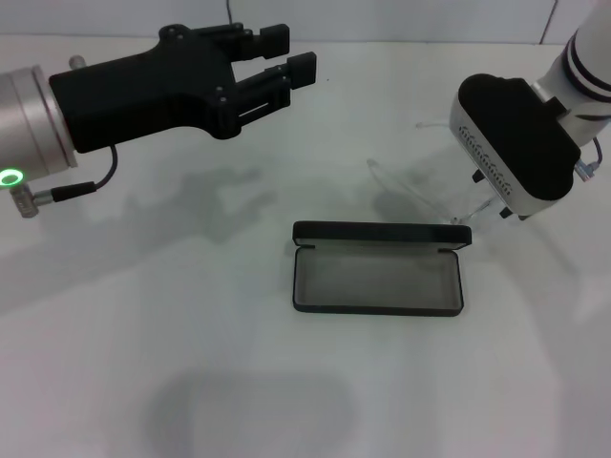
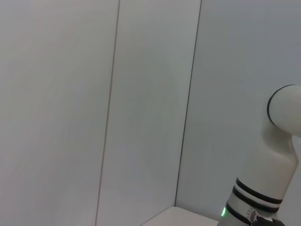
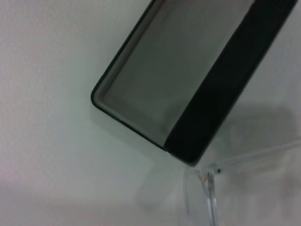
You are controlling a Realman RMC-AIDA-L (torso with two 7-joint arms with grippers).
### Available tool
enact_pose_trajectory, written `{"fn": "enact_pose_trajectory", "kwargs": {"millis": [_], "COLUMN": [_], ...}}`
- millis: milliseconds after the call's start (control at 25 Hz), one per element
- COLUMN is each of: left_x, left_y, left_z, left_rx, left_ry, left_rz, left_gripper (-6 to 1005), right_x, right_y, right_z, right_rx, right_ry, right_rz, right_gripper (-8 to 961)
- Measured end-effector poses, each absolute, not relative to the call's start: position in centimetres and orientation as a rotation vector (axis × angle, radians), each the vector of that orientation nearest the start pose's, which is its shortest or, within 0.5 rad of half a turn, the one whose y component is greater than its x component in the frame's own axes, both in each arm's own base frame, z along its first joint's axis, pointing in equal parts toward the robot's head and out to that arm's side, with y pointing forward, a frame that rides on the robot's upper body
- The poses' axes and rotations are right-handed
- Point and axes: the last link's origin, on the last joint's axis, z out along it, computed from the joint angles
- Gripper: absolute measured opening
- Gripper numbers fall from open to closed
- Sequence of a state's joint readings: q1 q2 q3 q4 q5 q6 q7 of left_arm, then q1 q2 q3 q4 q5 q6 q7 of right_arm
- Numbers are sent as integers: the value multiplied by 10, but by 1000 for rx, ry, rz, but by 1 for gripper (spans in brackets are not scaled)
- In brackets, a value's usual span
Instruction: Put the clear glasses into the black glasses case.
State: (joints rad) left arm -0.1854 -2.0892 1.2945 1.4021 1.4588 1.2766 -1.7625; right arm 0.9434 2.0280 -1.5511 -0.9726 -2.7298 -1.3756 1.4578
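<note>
1 right tool [image 1: 489, 196] reaches for clear glasses [image 1: 420, 196] behind open black glasses case [image 1: 378, 269].

Black left gripper [image 1: 291, 54], silver wrist, green light

You see the black glasses case [image 1: 378, 270] with a plain grey lining and a black rim, no pattern on it. The clear glasses [image 1: 420, 196] are colourless and see-through, picking up the white of the table [image 1: 143, 334] beneath. Your left gripper [image 1: 286, 55] is matte black on a silver wrist with a green light; the right arm [image 1: 516, 143] is white with a black face.
</note>
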Motion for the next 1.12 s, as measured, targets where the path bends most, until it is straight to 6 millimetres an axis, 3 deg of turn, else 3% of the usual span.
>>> {"fn": "enact_pose_trajectory", "kwargs": {"millis": [480,1120], "left_x": [-167,-171], "left_y": [311,304], "left_z": [47,51], "left_rx": [-2548,-2560], "left_ry": [-468,-473], "left_rz": [-977,-1062], "left_gripper": [411,412], "right_x": [150,157], "right_y": [415,413], "right_z": [-30,-25], "right_rx": [-2702,-2710], "right_ry": [-949,-864], "right_rz": [-1156,-1163], "right_gripper": [430,136]}}
